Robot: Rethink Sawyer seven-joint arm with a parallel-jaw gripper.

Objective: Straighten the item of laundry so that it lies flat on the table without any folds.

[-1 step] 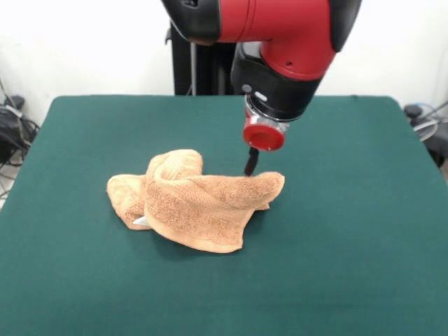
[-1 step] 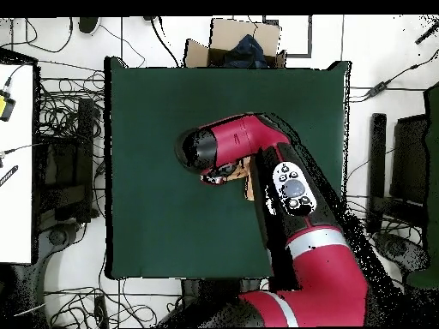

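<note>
My fingers (image 1: 250, 165) reach down behind the upper right edge of the towel (image 1: 196, 201), right of the frame's centre in the front view. Only a dark tip shows below the red wrist, so I cannot tell whether they are spread or pinched, or whether they have any cloth. The towel sits crumpled in the middle of the green tabletop (image 1: 350, 245), folded over itself with a raised hump at its upper left and a small white tag low on its left. From overhead my arm (image 2: 257, 163) hides nearly all of it. The risk, I judge: catching several layers at once, so a pull would drag the whole bundle instead of opening it.
</note>
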